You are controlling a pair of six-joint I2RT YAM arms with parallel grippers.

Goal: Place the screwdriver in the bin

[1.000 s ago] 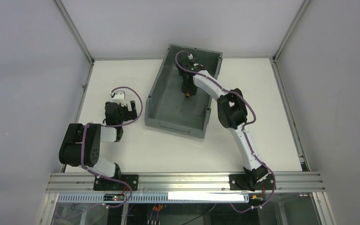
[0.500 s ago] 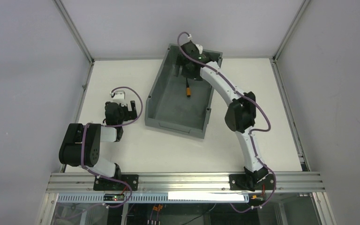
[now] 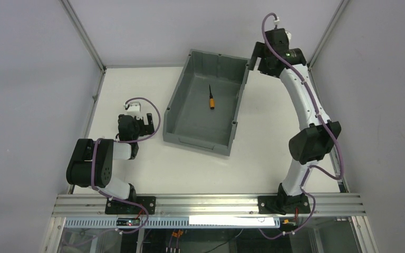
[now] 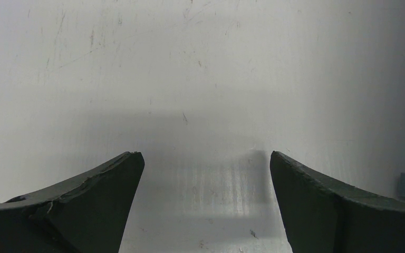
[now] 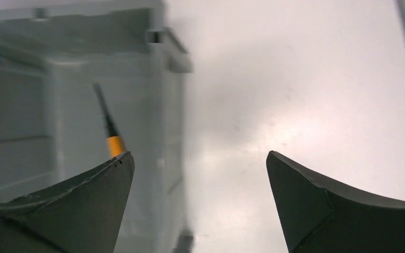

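Right gripper (image 5: pixel 198 158): your jaws stand wide apart, holding nothing.
Screwdriver (image 5: pixel 111 132): lies in the bin (image 5: pixel 74 84), left of your gripper, apart from its fingertips.

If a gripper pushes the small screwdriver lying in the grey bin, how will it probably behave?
The screwdriver looks stiff: its thin black shaft is straight. It is far smaller than the bin, so probably light. Its orange handle seems round and it lies flat on the smooth floor, so a sideways push may roll or slide it.
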